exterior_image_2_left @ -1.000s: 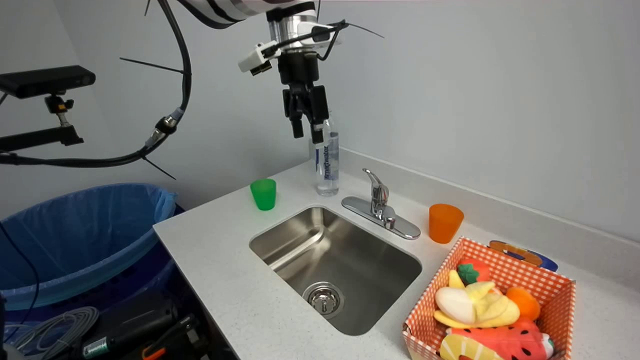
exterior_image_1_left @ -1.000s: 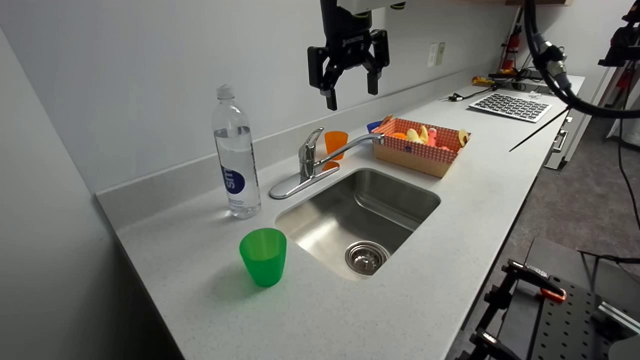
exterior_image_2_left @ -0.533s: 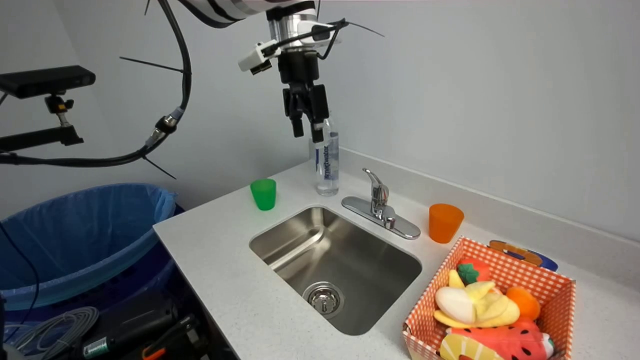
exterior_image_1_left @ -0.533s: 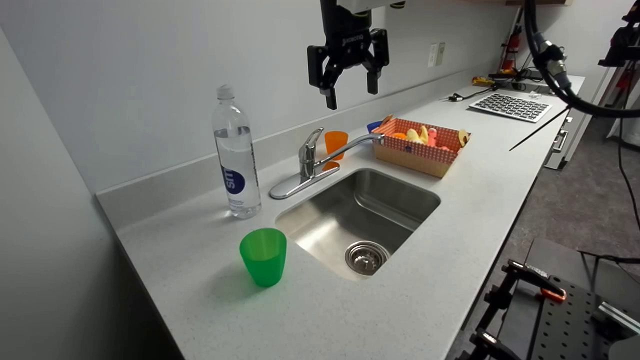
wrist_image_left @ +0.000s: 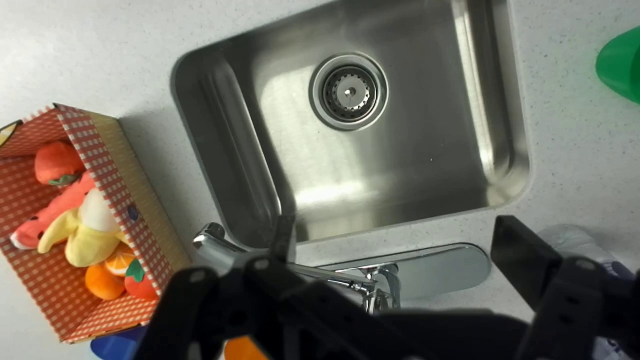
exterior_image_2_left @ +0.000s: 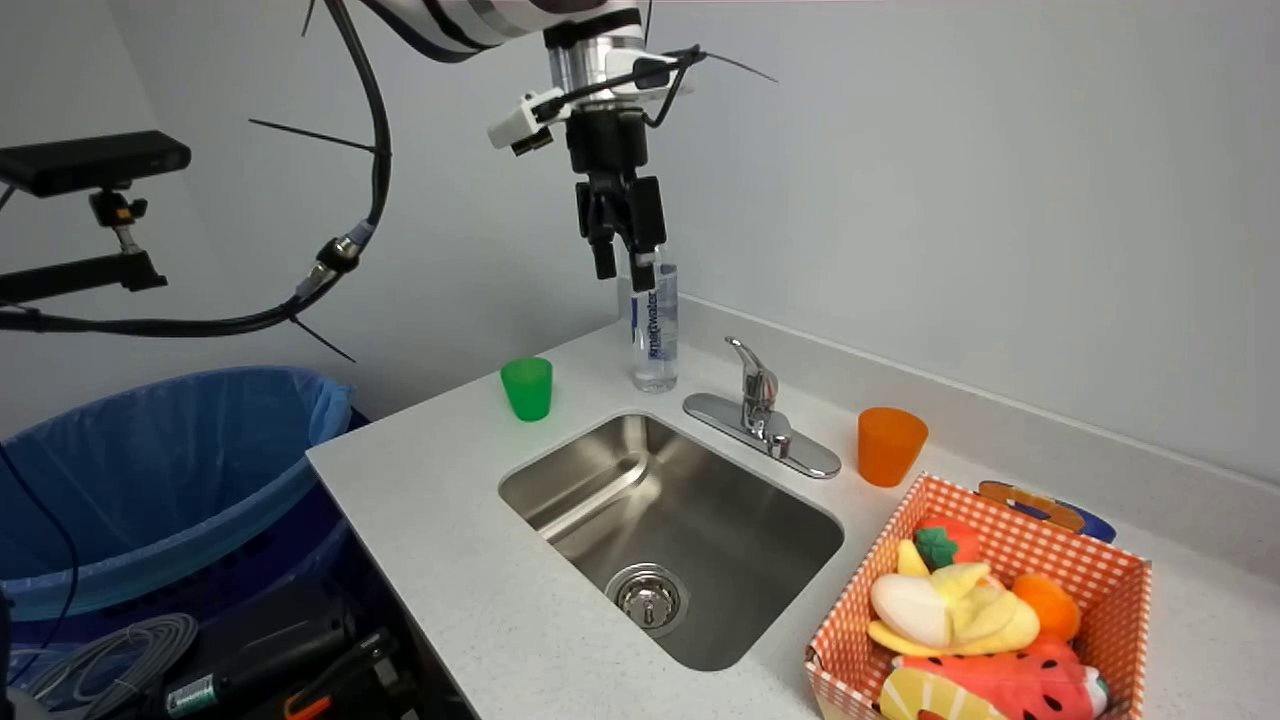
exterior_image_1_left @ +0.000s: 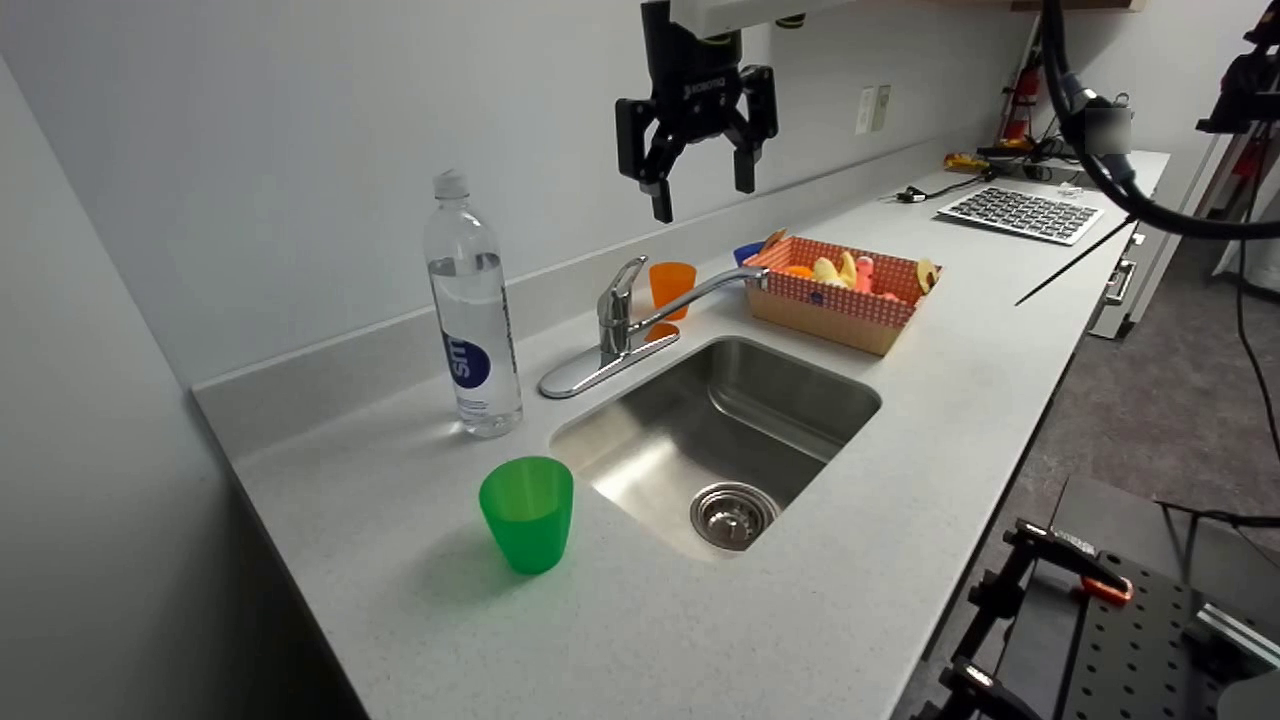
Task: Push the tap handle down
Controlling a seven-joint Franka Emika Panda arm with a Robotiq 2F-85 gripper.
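The tap handle is a short chrome lever on top of the faucet, tilted upward. It also shows raised in an exterior view. The long curved spout reaches out below it. My gripper is open and empty, pointing down, in the air above the faucet and apart from it. In an exterior view the gripper appears in front of the bottle. In the wrist view the open gripper has the faucet base plate between its fingers; the gripper hides most of the handle there.
A clear water bottle stands beside the faucet. A green cup stands near the sink. An orange cup and a checkered box of toy fruit stand on the faucet's other side. A wall rises behind.
My gripper has shifted slightly to the right and down in an exterior view within the last half second. It stays open. The faucet and handle have not moved.
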